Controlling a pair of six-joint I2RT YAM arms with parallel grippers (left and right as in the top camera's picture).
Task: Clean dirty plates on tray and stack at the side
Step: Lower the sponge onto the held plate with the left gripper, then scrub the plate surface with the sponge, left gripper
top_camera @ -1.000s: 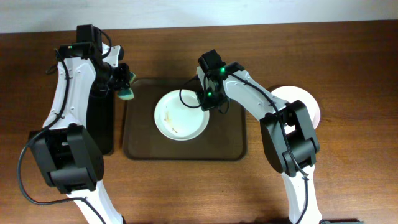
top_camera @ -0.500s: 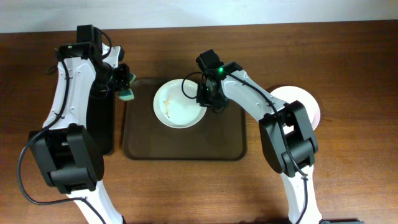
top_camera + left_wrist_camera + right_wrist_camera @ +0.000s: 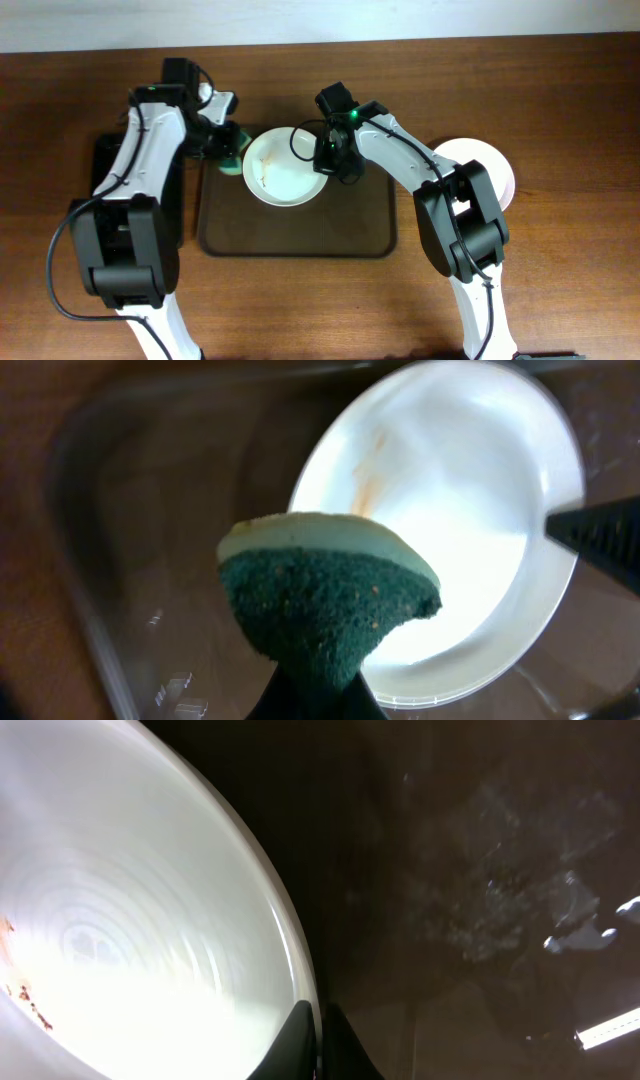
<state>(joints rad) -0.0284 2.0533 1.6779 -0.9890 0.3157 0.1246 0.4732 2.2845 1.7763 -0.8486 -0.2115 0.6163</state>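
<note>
Plate, white, brown-smeared: rim clamped by right gripper; left gripper, clamped on sponge, beside opposite rim. Risk: scrubbing pressure may pry thin rim-hold loose over tray.

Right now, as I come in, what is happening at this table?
The right gripper pinches the right rim of a white plate that has brown smears and sits over the brown tray. The left gripper holds a green sponge at the plate's left edge; whether it touches yet, I cannot tell. Beside the tray, on the right, another plate lies on the table.
</note>
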